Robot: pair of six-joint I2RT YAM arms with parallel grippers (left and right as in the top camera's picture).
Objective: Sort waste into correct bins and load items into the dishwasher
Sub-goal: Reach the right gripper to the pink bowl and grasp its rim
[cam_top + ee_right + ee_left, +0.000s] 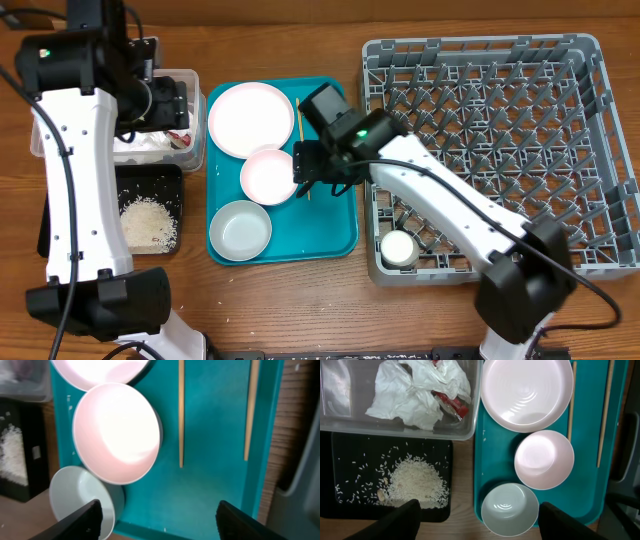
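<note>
Both sets of jaws stand wide apart and empty: the right gripper [158, 507] hovers over the teal plastic tray [215, 475], between a pale pink bowl [117, 432] and two thin wooden chopsticks [181, 410], and the left gripper [479, 507] hangs above the bins' edge. The chopsticks lie flat and parallel on the tray's right side. They look light and stiff, but so slim that fingers may skid off them, so a pinch across the mid-length seems safest. The bowl is probably rigid, smooth and slippery and best taken by its rim. It sits just beside a round white plate [527, 390] and a pale grey bowl [510, 510]. A clear plastic rectangular tub [335, 427] holds crumpled white paper scraps [410, 395] with a red-marked wrapper. The shallow black rectangular tray [350, 460] below it holds loose white rice grains [415, 485]. The large square grey plastic dish rack [600, 60] carries only a small white cup [400, 248] in its near left corner.
</note>
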